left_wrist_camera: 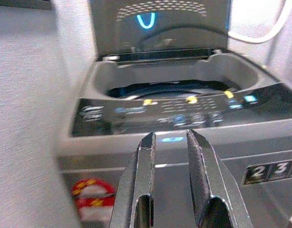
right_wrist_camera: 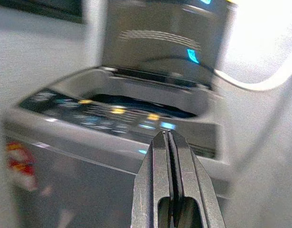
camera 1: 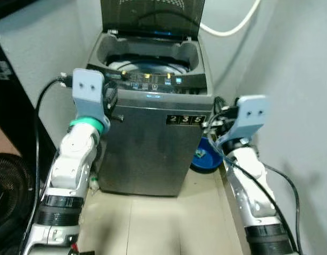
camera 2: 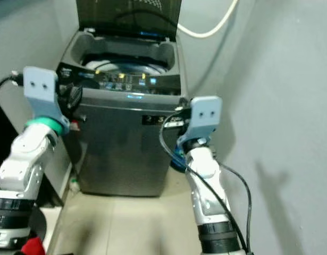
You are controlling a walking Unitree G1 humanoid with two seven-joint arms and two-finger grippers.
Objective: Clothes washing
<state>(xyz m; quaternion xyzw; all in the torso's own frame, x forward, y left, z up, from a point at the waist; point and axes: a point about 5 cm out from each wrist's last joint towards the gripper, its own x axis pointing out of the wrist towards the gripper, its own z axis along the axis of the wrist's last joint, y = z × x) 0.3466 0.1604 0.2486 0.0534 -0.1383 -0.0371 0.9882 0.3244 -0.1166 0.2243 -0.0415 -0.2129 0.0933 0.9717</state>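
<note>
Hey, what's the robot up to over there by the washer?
The robot stands facing a grey top-loading washing machine whose lid is up and whose control panel is lit. Both arms are raised in front of it. The left gripper is open and points at the panel's front edge; the right gripper is shut, near the machine's right front corner. Neither holds anything. A blue basin sits on the floor beside the machine.
</note>
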